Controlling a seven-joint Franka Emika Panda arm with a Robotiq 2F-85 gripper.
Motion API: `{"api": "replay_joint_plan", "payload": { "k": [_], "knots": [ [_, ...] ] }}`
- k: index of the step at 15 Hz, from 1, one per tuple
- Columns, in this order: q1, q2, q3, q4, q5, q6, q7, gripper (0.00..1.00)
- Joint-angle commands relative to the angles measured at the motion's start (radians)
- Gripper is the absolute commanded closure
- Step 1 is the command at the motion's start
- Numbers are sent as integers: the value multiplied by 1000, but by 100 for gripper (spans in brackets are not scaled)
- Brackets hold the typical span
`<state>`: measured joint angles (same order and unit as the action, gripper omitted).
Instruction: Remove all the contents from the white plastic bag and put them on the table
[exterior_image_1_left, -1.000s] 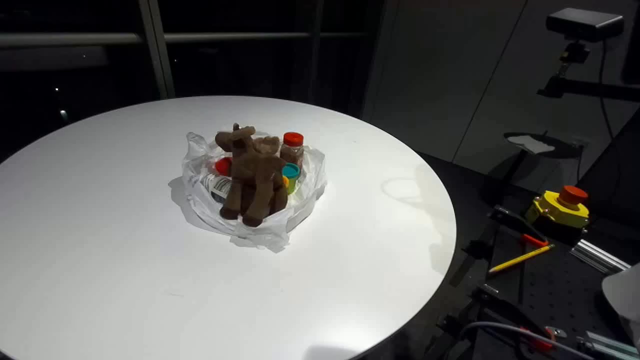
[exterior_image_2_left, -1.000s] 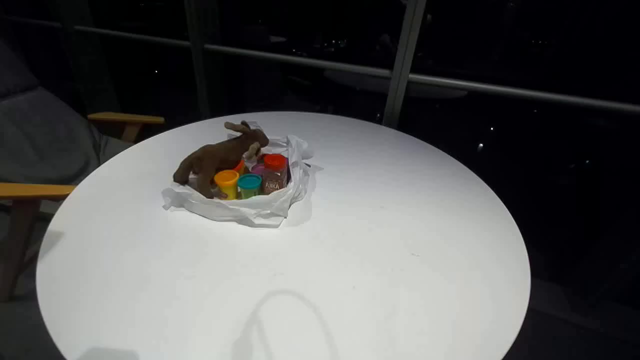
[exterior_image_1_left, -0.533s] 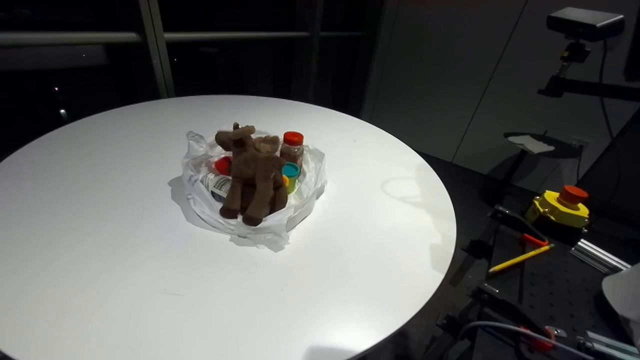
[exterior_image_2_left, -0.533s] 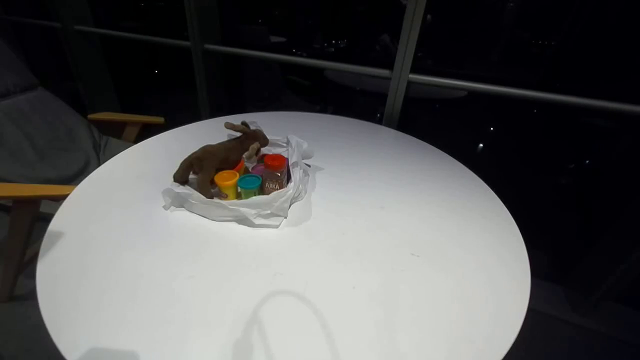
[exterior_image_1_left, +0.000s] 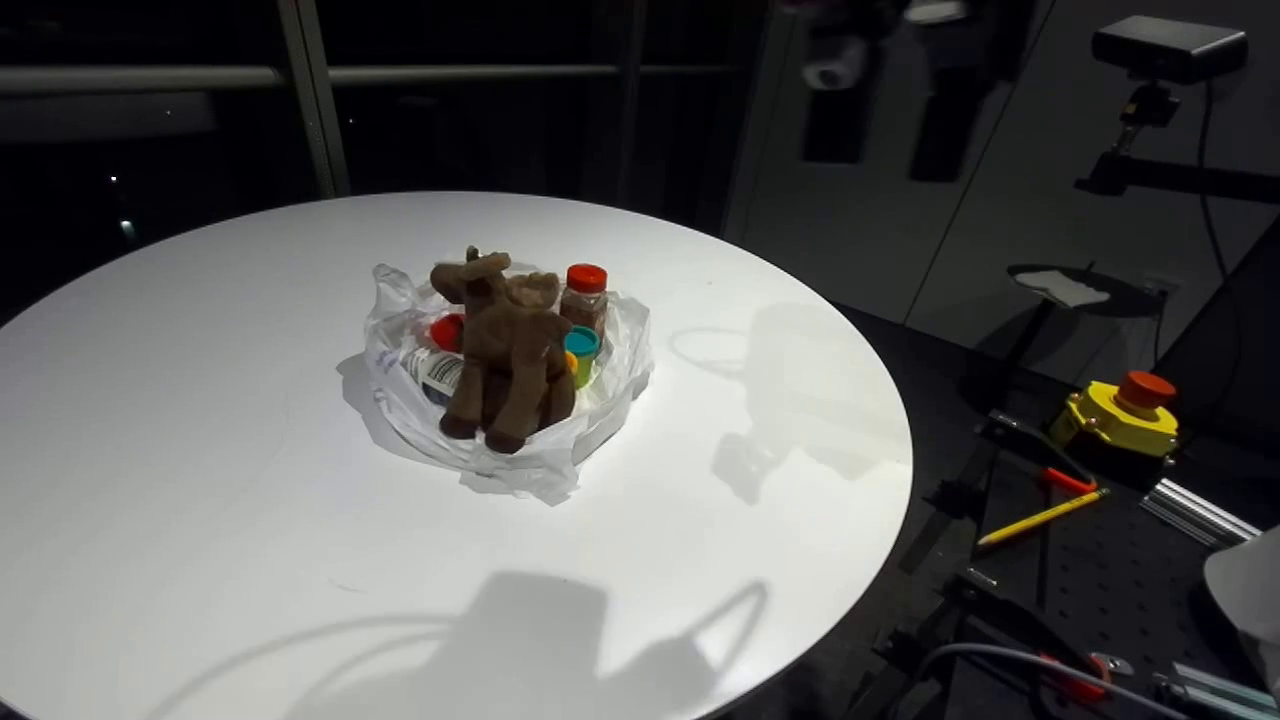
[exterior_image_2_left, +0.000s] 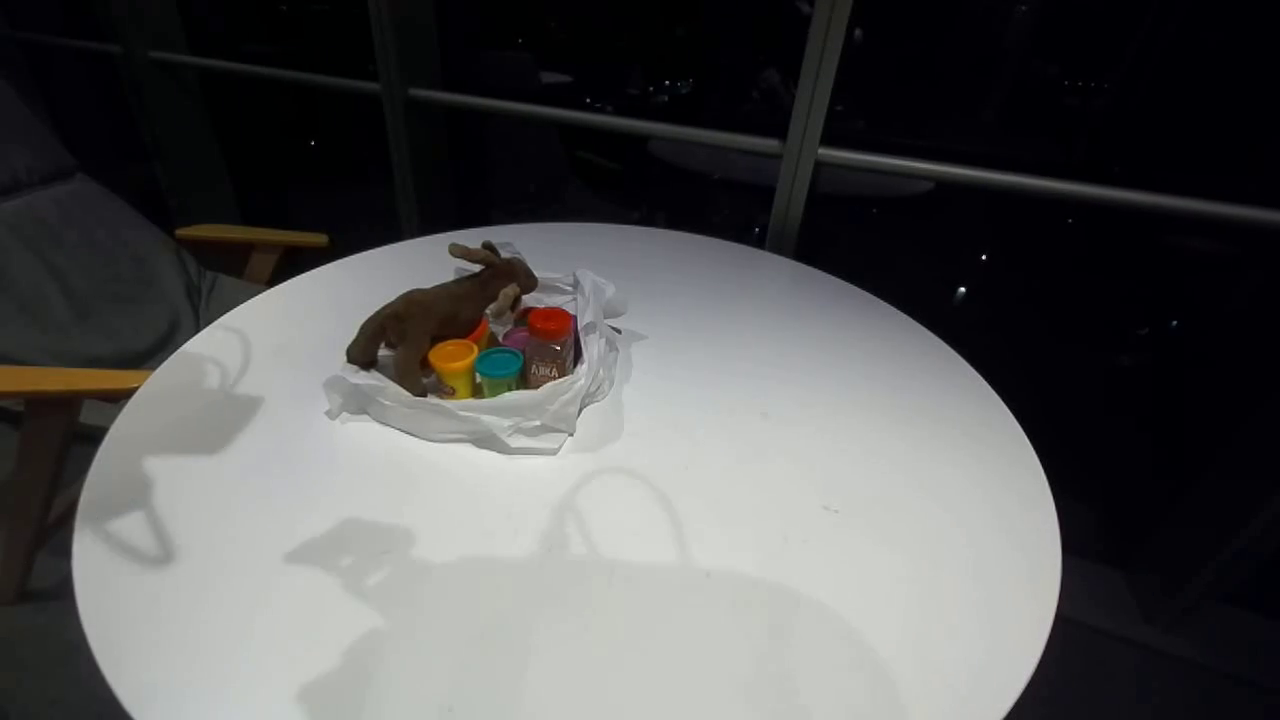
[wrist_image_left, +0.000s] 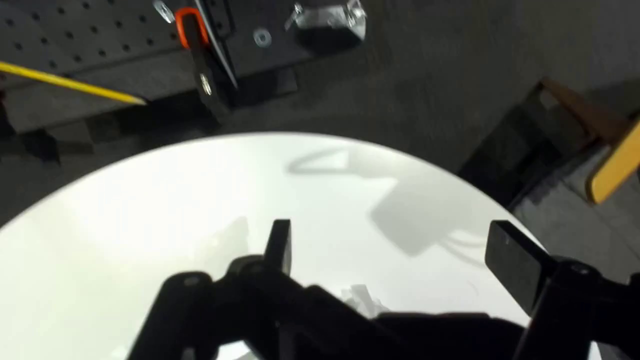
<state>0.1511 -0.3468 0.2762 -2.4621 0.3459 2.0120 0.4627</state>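
In an exterior view my black two-fingered gripper (exterior_image_1_left: 888, 130) hangs blurred, high on the right, well apart from the crinkled white plastic bag (exterior_image_1_left: 605, 425); in the wrist view I see its fingers (wrist_image_left: 512, 267) spread wide. In an exterior view the bag sits a little left of centre on the smooth, round white table (exterior_image_2_left: 800, 400). In it I make out the brown plush animal toy (exterior_image_2_left: 435, 308) at left, an orange-lidded yellow tub (exterior_image_2_left: 455, 371), a teal-lidded green tub (exterior_image_2_left: 500, 374) and a red-lidded clear jar (exterior_image_2_left: 549, 350) at right.
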Motion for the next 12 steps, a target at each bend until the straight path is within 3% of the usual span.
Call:
{"api": "replay_joint_plan", "payload": {
  "k": [1, 6, 9, 12],
  "knots": [
    [-16, 258, 12, 161, -60, 195, 44, 0],
    [30, 540, -28, 324, -234, 362, 147, 0],
    [104, 676, -97, 427, -422, 381, 295, 0],
    [163, 781, -153, 532, -489, 348, 364, 0]
  ]
}}
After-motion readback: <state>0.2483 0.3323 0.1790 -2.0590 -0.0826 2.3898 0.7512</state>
